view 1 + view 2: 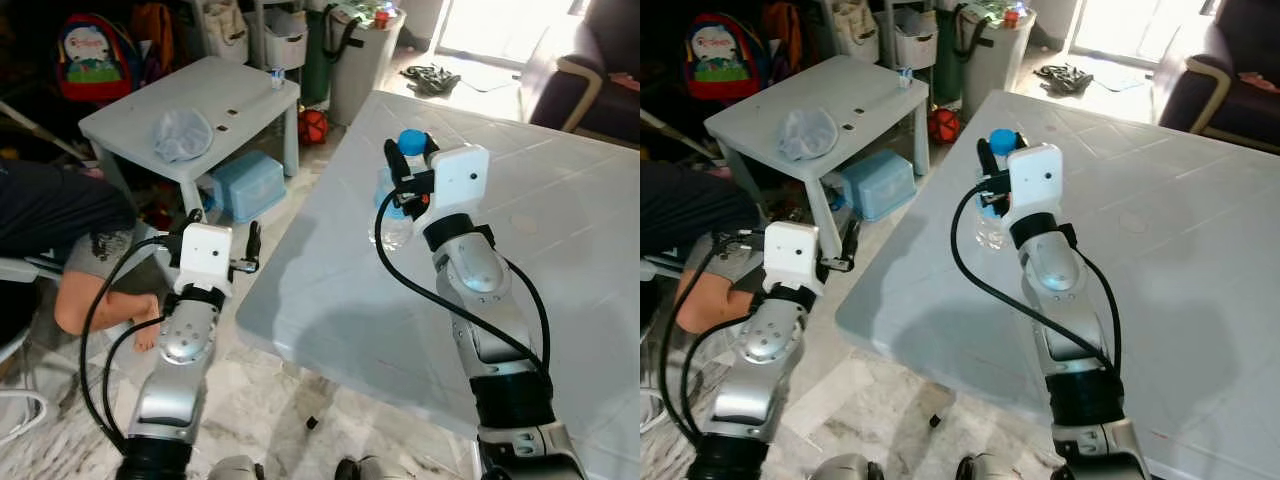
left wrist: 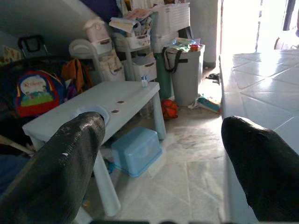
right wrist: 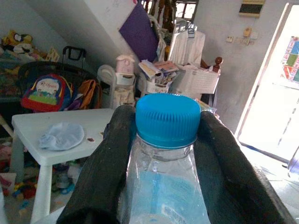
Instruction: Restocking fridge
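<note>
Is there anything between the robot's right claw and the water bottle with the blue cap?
No. The right end effector already has its black fingers closed on the neck of the bottle, just under the blue cap, above the white table.

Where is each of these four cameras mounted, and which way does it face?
Left eye: on the head, looking down at the grey table, both arms, right claw shut on a water bottle.
Right eye: beside it, the same scene.
Left wrist: along the open left claw toward a small white table.
Right wrist: along its fingers at the bottle; shares that small table.
</note>
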### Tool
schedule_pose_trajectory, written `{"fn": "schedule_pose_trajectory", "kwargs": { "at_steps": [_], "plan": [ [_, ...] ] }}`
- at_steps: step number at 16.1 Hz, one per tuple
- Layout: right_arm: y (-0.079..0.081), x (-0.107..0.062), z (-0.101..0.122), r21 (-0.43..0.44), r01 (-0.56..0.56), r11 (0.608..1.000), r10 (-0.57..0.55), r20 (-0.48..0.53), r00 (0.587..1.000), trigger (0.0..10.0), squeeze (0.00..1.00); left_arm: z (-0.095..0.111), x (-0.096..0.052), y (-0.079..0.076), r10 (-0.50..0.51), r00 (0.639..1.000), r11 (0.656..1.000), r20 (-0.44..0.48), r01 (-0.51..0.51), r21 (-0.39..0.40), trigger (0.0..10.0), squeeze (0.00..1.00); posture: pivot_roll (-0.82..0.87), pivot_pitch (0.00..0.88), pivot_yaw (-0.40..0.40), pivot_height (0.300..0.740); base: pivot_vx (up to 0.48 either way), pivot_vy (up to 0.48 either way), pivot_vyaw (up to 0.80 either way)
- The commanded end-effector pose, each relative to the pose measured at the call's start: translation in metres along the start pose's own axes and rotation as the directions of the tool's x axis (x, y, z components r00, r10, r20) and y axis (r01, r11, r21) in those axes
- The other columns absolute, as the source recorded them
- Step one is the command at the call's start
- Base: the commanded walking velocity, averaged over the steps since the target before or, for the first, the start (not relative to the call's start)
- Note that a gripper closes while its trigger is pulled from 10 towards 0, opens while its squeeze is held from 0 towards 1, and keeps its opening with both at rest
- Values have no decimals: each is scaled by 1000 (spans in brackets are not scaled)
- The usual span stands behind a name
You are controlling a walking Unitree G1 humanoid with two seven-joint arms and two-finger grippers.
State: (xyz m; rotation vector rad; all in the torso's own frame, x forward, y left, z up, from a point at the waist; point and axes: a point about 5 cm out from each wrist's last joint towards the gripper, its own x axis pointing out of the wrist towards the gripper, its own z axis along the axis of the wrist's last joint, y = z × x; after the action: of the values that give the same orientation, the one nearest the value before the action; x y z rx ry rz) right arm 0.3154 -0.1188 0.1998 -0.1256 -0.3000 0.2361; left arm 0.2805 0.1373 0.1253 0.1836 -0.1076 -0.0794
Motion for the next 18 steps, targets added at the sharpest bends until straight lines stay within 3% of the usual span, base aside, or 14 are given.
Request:
{"fn": "schedule_pose_trajectory", "kwargs": {
  "at_steps": [1, 2, 5, 18],
  "plan": [
    [1, -1, 8, 9, -1, 1000, 1, 12, 1000, 5529, 0, 2, 0, 0, 7, 1000, 1000, 5, -7, -6, 10000, 0, 99, 20, -59, 740, 0, 0, 0],
    [-4, -1, 12, 23, 17, 1000, -17, 18, 1000, 10000, 0, 0, -1, -1, 7, 1000, 1000, -1, -7, -4, 10000, 0, 92, 15, -55, 740, 0, 0, 0],
    [-9, -3, 5, 32, 48, 998, -47, -17, 999, 10000, 0, 0, 1, -5, 5, 1000, 1000, 4, -5, -14, 10000, 0, 85, 14, -55, 740, 0, 0, 0],
    [-6, 1, 6, 81, 39, 996, -38, -17, 999, 10000, 0, -2, 1, -1, 19, 1000, 1000, -6, -19, 0, 10000, 0, 84, 8, -52, 740, -330, 0, 0]
  ]
}}
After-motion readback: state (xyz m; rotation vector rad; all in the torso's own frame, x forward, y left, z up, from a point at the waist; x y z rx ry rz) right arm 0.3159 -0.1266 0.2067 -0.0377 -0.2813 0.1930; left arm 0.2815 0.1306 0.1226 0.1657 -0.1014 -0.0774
